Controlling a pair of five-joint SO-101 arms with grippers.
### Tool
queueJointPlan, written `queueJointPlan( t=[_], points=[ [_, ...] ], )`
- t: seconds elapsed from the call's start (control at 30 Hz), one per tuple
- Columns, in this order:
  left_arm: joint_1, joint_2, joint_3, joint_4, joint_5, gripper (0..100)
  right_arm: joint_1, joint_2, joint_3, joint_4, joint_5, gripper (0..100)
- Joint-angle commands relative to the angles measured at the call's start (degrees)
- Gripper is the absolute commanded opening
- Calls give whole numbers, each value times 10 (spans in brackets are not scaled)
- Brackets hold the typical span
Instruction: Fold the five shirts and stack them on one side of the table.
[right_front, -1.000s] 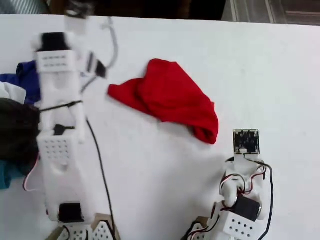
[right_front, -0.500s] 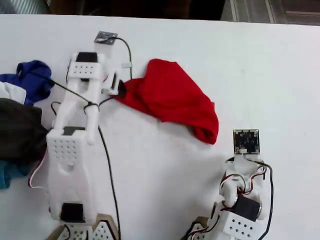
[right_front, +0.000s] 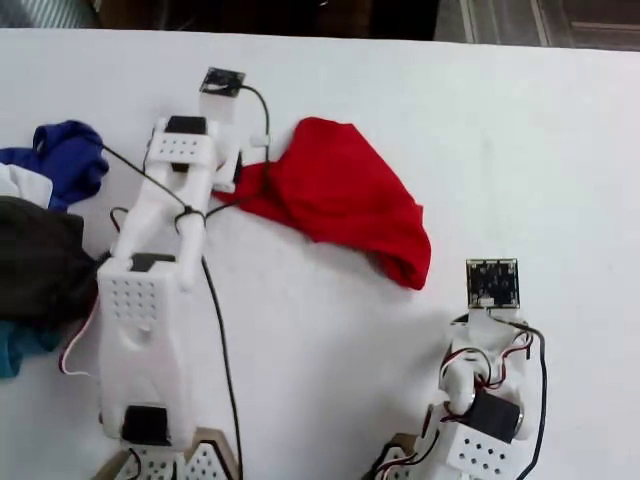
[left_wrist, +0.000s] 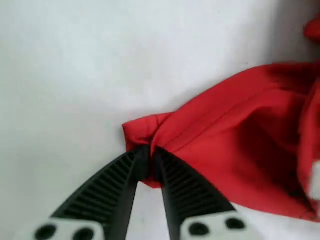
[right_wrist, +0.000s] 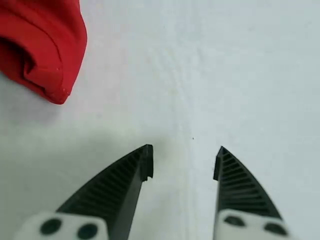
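A crumpled red shirt (right_front: 340, 195) lies in the middle of the white table (right_front: 520, 140). My left gripper (left_wrist: 149, 159) is shut on a bunched corner of the red shirt (left_wrist: 235, 145) at its left end, seen from above at the left gripper (right_front: 240, 175). My right gripper (right_wrist: 182, 162) hangs open over bare table near the front right, with the red shirt's edge (right_wrist: 40, 47) off to one side. The right arm (right_front: 485, 370) sits folded back near the front edge.
A heap of other shirts lies at the table's left edge: a blue one (right_front: 65, 160), a black one (right_front: 40, 265), a white bit (right_front: 20, 185) and a teal bit (right_front: 20, 345). Free table spreads to the right and at the back.
The left arm swung right from the shirt heap to the red shirt and closed on its left corner. The shirt's left end has bunched and shifted slightly. The right arm has not moved.
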Motion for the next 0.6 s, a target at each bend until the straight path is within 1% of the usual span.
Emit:
queueJointPlan(
  t=[0.0,0.13,0.27,0.33,0.4,0.47,0.57],
  points=[
    [-6,-51,-36,75,1,24,5,-9,5,-10,-4,204],
    [-18,-98,-80,176,-4,24,2,-5,-21,-8,10,204],
    [-28,-166,-124,274,-41,24,1,-4,-81,-7,11,204],
    [-30,-203,-133,312,-52,24,-12,-3,-109,-9,12,204],
    [-32,-238,-128,331,-64,24,-33,6,-138,-8,12,204],
    [-47,-280,-97,329,-71,24,-57,42,-180,-7,11,204],
    [-72,-345,-29,329,-71,24,-79,151,-286,-6,8,204]
  ],
)
